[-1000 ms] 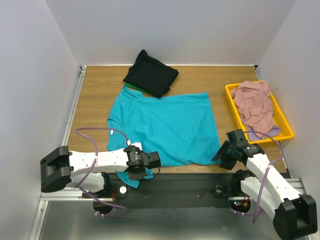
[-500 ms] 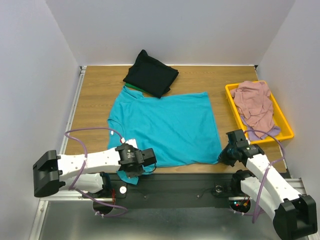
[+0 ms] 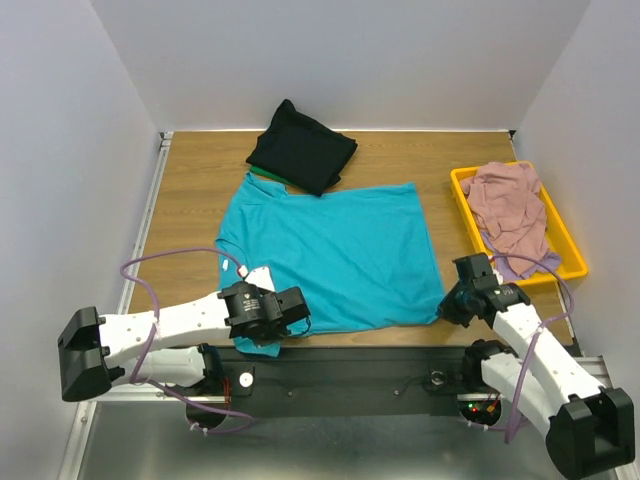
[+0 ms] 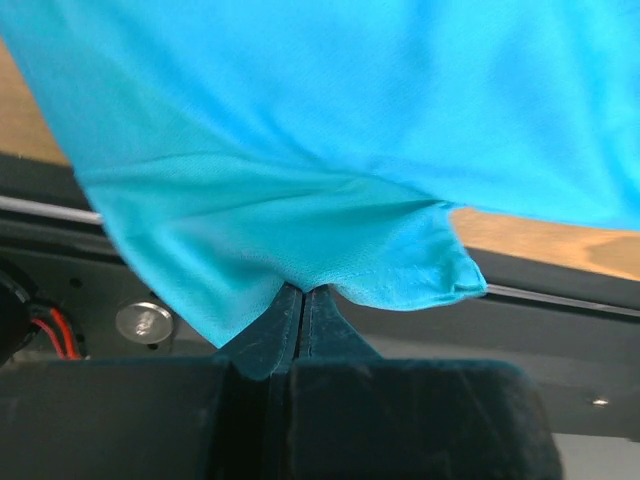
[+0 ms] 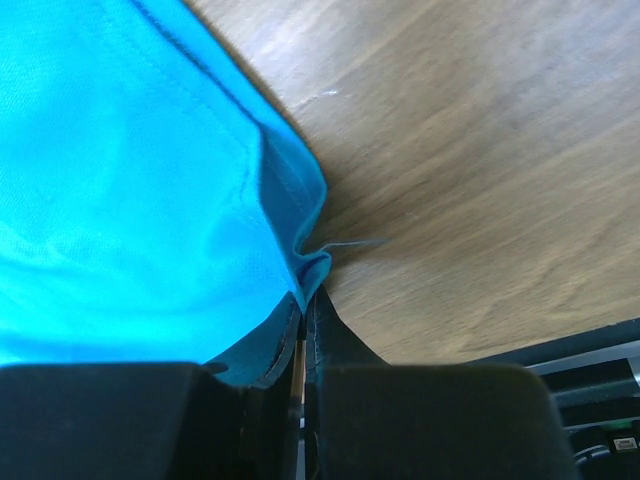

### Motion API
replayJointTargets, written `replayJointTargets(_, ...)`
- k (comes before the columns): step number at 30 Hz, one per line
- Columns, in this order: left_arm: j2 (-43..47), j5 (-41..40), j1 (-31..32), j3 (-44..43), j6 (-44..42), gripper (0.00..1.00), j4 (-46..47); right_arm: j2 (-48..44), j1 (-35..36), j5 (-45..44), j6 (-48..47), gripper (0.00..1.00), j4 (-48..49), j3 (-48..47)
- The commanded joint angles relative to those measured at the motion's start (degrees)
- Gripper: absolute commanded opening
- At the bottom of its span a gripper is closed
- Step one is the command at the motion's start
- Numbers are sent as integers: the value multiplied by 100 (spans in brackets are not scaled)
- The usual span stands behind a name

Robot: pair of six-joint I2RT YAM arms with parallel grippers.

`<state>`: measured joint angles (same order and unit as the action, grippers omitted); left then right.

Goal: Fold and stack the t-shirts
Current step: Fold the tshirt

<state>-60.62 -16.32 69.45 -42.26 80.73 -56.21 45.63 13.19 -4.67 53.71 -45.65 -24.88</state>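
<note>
Top external: found the left arm (image 3: pixel 170 325) stretched low along the near edge of the counter (image 3: pixel 190 190), wrist turned in at the near-left corner of the teal t-shirt (image 3: pixel 340 250). Found the right arm (image 3: pixel 530 345) bent up from its base, reaching to that shirt's near-right corner. Left wrist: saw the left tool (image 4: pixel 303 300) clenched on a fold of teal cloth drooping past the counter edge. Right wrist: saw the right tool (image 5: pixel 303 305) clenched on the hem corner, with cloth pinched between the closed fingers.

Right of the teal t-shirt, apart from it: noted a yellow tray (image 3: pixel 565 272) holding a crumpled dusty pink t-shirt (image 3: pixel 510 205), with a pale lavender t-shirt (image 3: pixel 520 268) peeking out at the near end. Beyond the teal t-shirt, touching its far-left corner: noted a folded black t-shirt (image 3: pixel 300 148) with a green sliver (image 3: pixel 262 176) under it.

Noted the teal t-shirt spread flat, long axis running left to right, straight hem toward the tray and sleeves toward the left.
</note>
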Motion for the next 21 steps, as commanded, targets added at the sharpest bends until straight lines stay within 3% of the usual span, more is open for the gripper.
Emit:
replayJointTargets(1, -81, -723, -212, -580, -268, 0, -92, 218, 17, 159, -308, 4, 381, -411)
replayJointTargets(9, 50, -1242, -1134, -652, -760, 0, 223, 930, 17, 423, -817, 6, 750, -841)
replayJointTargets(17, 209, -1558, -1759, -704, -1717, 0, 1462, 1492, 17, 116, -1047, 7, 777, -1475)
replayJointTargets(21, 16, -1804, -2110, -845, -1920, 0, 1507, 1765, 17, -43, -1091, 7, 856, -1712)
